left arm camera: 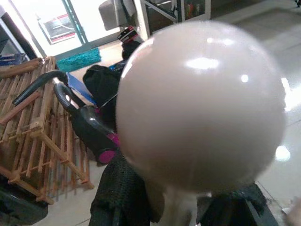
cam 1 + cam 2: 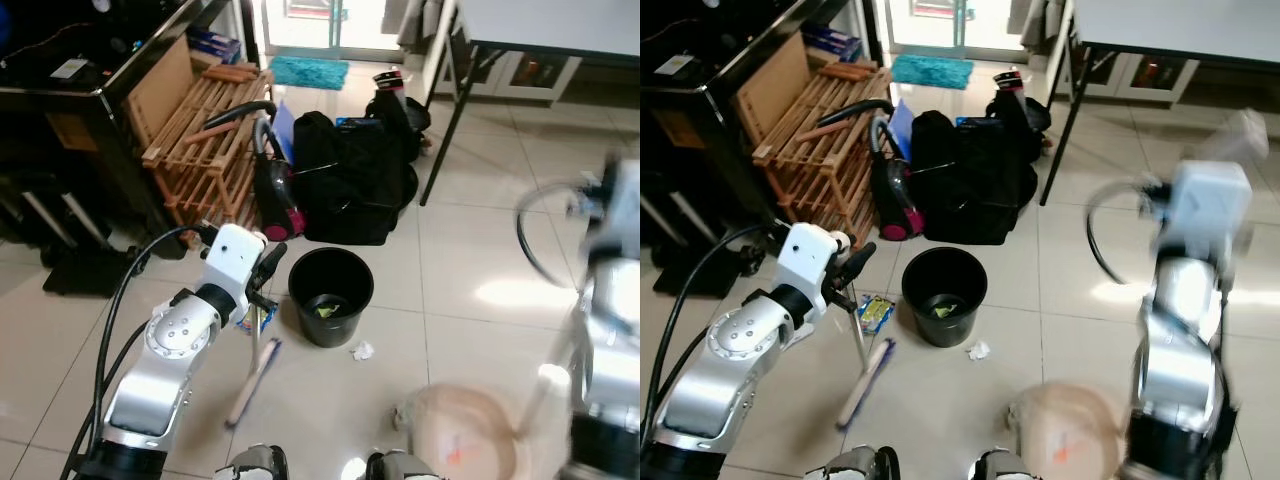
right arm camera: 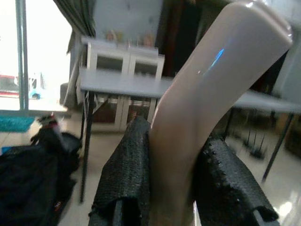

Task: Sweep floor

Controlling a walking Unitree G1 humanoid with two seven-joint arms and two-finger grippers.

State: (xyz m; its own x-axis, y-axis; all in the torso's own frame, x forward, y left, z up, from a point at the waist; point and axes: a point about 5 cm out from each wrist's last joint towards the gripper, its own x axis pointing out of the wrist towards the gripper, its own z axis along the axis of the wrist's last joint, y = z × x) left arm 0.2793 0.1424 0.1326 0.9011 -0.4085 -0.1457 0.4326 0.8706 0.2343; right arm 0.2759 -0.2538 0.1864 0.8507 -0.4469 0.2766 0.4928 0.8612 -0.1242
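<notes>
While my left claw (image 2: 852,268) is clamped on the thin handle of the small broom (image 2: 866,378), whose round, glossy knob sits just above my fingers (image 1: 123,188), my right claw (image 3: 171,188) is closed around the smooth, curved handle of the pinkish plastic dustpan (image 2: 465,438) resting on the glossy tiled floor (image 2: 470,250). I judge sweeping unfinished: a crumpled paper scrap (image 2: 362,350) lies beside the round black bin (image 2: 330,295), and a wrapper (image 2: 876,312) lies near the brush.
</notes>
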